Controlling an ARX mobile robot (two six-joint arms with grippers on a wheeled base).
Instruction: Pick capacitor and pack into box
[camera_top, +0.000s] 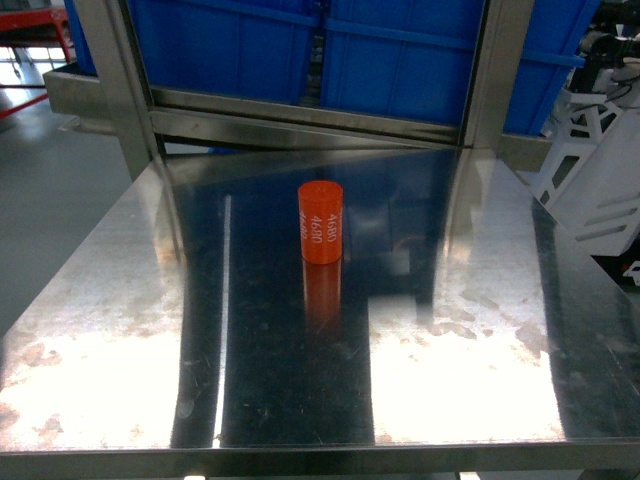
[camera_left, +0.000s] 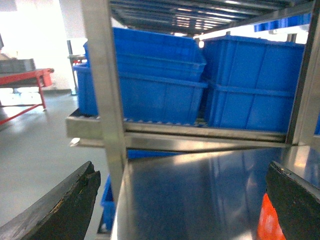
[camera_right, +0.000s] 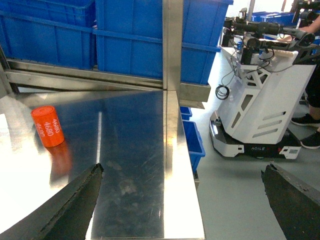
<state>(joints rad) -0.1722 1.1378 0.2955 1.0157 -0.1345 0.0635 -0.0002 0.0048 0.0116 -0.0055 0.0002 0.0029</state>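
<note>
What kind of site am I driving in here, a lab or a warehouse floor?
Most likely a warehouse or factory floor: stacked blue bins on steel racking, a stainless steel table holding the capacitor, and another wheeled robot on the grey floor.

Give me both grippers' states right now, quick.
Left gripper: open, holding nothing; the capacitor shows just beside its right finger.
Right gripper: open, holding nothing.
</note>
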